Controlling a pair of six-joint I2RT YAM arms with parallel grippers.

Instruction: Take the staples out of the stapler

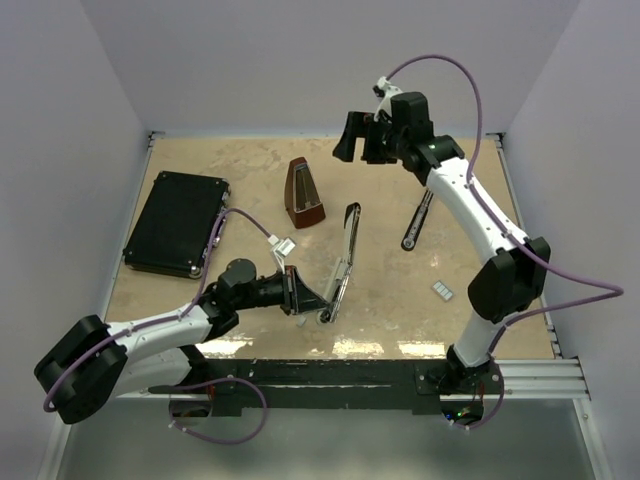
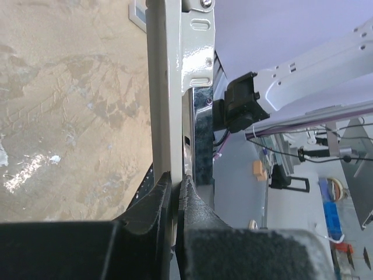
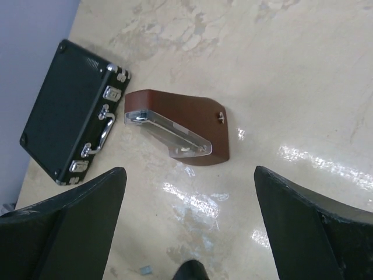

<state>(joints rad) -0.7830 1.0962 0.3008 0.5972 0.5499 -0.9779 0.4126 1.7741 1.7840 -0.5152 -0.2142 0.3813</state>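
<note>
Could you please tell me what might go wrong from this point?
The left gripper is shut on only the near end of the slim black-and-silver stapler, whose long arm sticks out; it may twist or slip.
The open right gripper hovers above and beside the brown pyramid metronome; descending, it could topple it.
The tiny silvery staple strip lies loose near the right arm, which might sweep it.

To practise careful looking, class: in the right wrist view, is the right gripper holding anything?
No, the right gripper is wide open, with only bare table showing in the gap.
</note>
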